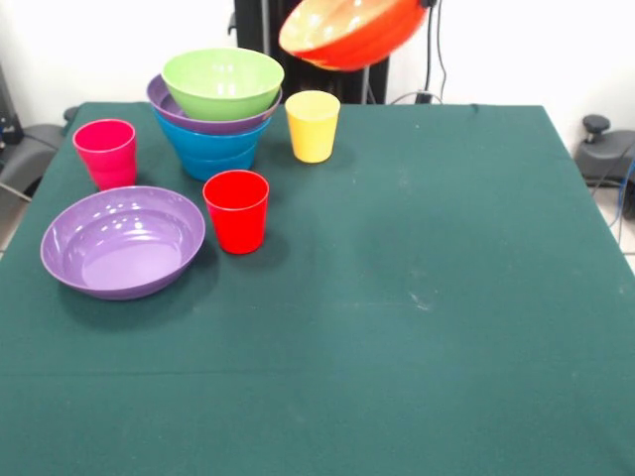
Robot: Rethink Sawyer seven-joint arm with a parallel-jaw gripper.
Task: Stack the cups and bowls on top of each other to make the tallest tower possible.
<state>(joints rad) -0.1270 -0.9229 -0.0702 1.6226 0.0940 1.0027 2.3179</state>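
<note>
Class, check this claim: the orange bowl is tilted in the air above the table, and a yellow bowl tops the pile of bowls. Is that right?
One detail is wrong. In the front view the bowl topping the pile is the green bowl, not yellow. The orange bowl is indeed tilted in the air above the table.

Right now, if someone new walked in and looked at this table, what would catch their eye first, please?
Probably the orange bowl, tilted in mid-air at the top of the front view, above and to the right of the pile. Next, the tower at the table's far left: a lime green bowl nested in purple over blue. The wide purple bowl lies in front, with the red cup close beside it.
</note>
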